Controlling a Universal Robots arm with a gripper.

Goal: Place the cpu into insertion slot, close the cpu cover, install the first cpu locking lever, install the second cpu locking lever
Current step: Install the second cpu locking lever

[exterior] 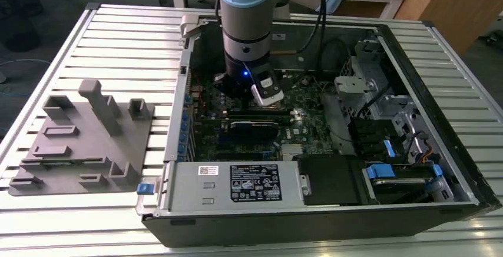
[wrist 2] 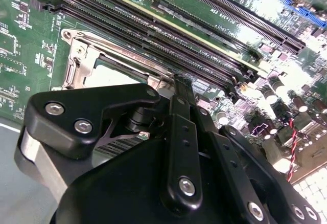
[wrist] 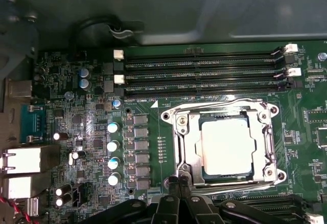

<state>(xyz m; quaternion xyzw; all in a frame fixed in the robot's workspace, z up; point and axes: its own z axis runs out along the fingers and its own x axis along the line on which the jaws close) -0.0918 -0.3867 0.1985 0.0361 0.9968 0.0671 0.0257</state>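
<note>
The cpu (wrist: 226, 146), a pale square chip, lies flat in the insertion slot (wrist: 225, 114), whose dark edge shows around it. The silvery cpu cover (wrist: 186, 150) lies down over the chip's edges, and thin wire levers (wrist: 214, 105) run along the socket's sides. My gripper (wrist: 179, 183) is shut, its black fingertips together right at the socket's edge, by the cover's rim. In the second wrist view the gripper (wrist 2: 181, 83) stands beside the cover (wrist 2: 82, 55) and the pale cpu (wrist 2: 110, 73). In the exterior view the gripper (exterior: 269, 101) reaches down into the open computer case.
Long black memory slots (wrist: 204, 75) run beside the socket, and a row of capacitors (wrist: 112, 144) stands on its other side. The case walls, power supply (exterior: 235, 183) and drive bays (exterior: 393, 171) ring the board. A grey fixture plate (exterior: 86, 139) lies on the slatted table.
</note>
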